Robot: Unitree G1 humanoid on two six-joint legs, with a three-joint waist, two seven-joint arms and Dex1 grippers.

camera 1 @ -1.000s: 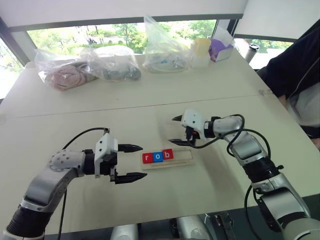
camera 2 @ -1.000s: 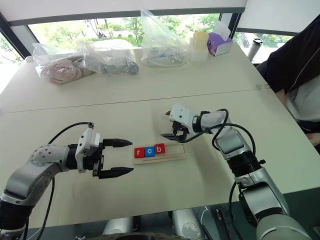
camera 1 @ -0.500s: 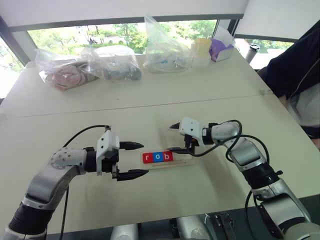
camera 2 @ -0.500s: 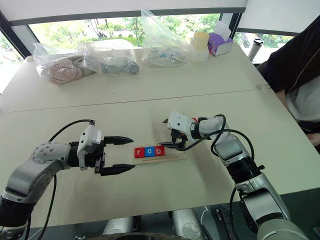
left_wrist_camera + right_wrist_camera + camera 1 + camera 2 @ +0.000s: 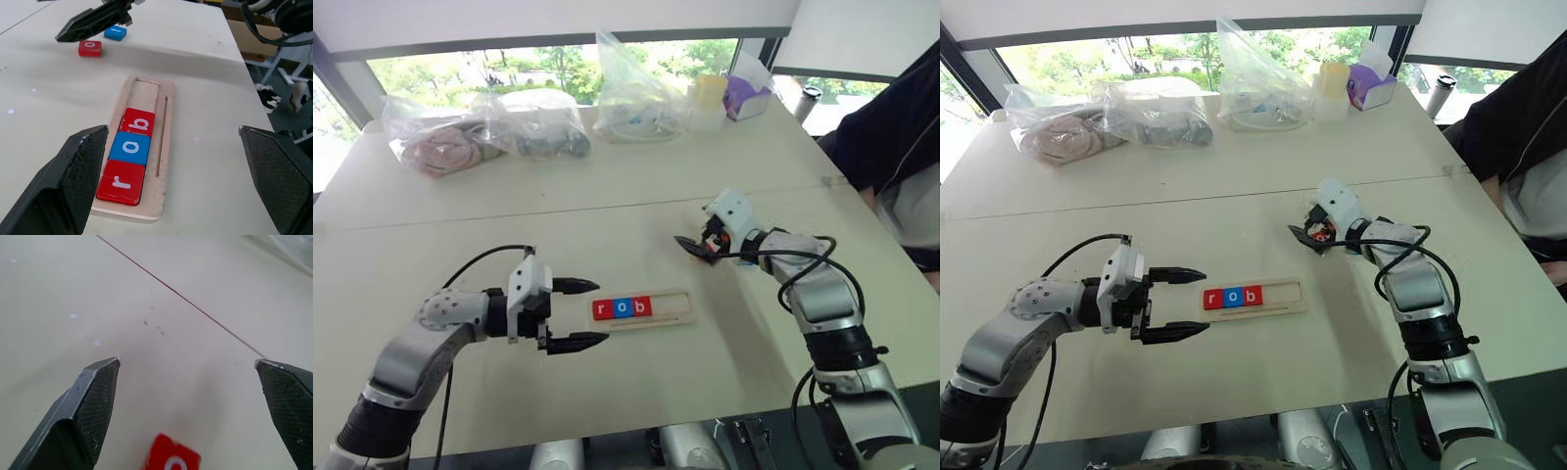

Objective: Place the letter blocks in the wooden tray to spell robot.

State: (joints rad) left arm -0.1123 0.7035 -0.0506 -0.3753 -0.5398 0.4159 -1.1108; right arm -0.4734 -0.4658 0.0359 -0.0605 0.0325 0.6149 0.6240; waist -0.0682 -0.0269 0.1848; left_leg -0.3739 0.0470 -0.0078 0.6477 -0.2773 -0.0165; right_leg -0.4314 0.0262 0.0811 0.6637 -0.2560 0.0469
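Left wrist view: the wooden tray (image 5: 166, 122) lies flat on the table (image 5: 215, 98), between my two left fingers (image 5: 73, 181), which stand wide apart and hold nothing. Three letter blocks sit in a row at the tray's nearer end: red r (image 5: 121, 182), blue o (image 5: 129, 148), red b (image 5: 138, 122). They touch one another edge to edge. The remaining slots of the tray are bare wood.

Beyond the far end of the tray, two loose blocks rest on the table: a red o block (image 5: 90, 48) and a blue t block (image 5: 115, 33), near each other but apart. One black finger of my right gripper hangs just above them.

Left eye view: my left gripper (image 5: 578, 313) hovers just beside the r end of the tray, pointing along it. My right gripper (image 5: 697, 247) is well apart from the tray, past its empty end and farther out on the table.

Right wrist view: my right fingers (image 5: 93, 406) are spread wide with nothing between them. The red o block lies on the table below the gap. No contact with it is visible.
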